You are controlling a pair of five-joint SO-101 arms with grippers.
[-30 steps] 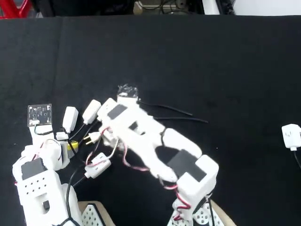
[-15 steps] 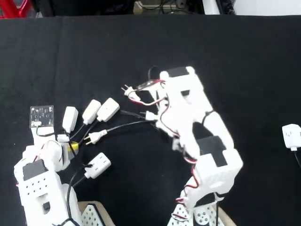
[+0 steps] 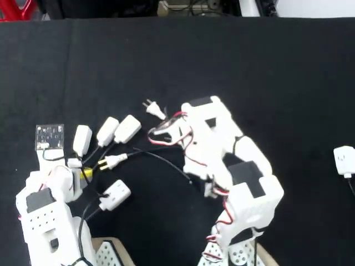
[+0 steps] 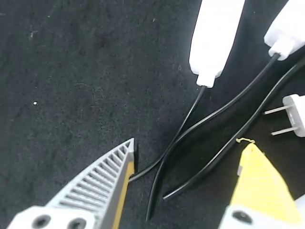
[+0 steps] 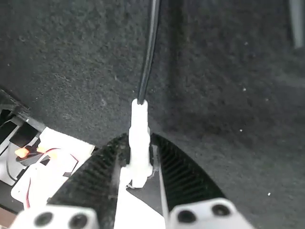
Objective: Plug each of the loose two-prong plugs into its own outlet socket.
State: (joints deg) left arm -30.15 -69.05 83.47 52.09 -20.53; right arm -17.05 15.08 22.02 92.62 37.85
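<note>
- White plastic two-prong plug (image 5: 138,117): judged light, with a rigid body and thin, bendable prongs. Its stiff black cord (image 5: 148,47) will likely tug it sideways. Grip the flat body sides, never the prongs.
- Location: over the bench (image 3: 266,66), in the right gripper (image 5: 139,143). The jaws are closed on the plug body.
- Left gripper (image 4: 190,148): jaws open and empty, near a second loose plug (image 4: 293,117).
- Outlet sockets (image 3: 108,131): clustered by the left arm.
- Bench covering: matte black cloth. Room clutter shows beyond the far edge.
</note>
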